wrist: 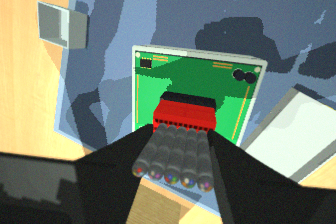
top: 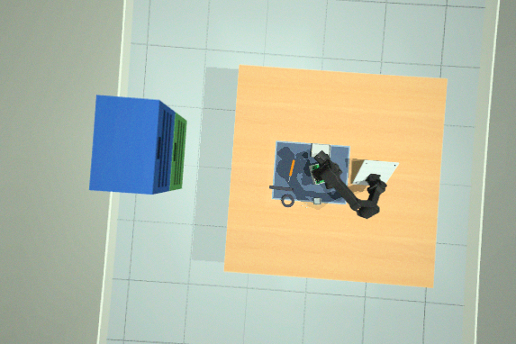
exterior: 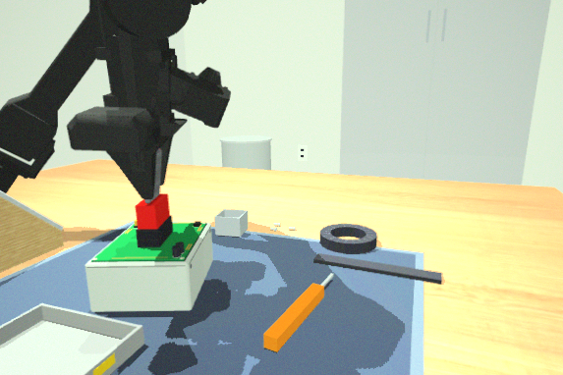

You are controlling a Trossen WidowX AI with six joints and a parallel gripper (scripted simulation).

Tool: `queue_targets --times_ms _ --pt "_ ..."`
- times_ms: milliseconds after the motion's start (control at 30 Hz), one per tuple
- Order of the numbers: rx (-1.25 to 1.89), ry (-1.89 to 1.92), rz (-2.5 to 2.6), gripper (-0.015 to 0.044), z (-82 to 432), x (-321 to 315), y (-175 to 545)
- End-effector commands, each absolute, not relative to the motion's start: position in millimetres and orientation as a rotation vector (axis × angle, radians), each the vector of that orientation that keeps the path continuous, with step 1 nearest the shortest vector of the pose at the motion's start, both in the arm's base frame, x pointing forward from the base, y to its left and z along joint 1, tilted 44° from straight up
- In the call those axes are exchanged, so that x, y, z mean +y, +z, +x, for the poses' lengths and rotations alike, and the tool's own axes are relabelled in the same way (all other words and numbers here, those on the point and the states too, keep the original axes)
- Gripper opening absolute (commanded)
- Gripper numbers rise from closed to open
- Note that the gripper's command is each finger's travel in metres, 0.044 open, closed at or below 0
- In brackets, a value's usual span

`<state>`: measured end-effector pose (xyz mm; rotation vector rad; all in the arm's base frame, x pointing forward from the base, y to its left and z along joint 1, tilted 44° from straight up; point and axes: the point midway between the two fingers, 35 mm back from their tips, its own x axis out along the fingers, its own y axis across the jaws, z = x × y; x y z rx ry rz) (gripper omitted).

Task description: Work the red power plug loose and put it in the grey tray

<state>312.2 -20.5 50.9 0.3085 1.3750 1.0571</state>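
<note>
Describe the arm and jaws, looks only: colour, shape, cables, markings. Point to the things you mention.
Arm (top: 347, 191) (exterior: 62, 64): matte black, slim straight links between chunky, angular joint housings; a thin white line marks one housing. Jaws: black, broad at the top, narrowing to slim tips, with a grey strip near the tip. A boxy black part juts from the wrist side. No cables or lettering that I can make out.
</note>
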Motion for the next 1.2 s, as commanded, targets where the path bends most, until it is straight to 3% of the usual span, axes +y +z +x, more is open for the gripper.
queue_targets --times_ms 0,333,833,1167 --pt "1.356 0.997 0.305 0.0000 314.0 -36.7 62.2" --pt "1.358 0.807 0.148 0.0000 306.2 -26.5 76.8" --pt "1.354 1.036 0.338 0.0000 315.9 -42.7 63.3" --pt "1.359 0.836 0.172 0.0000 307.8 -31.9 78.5"
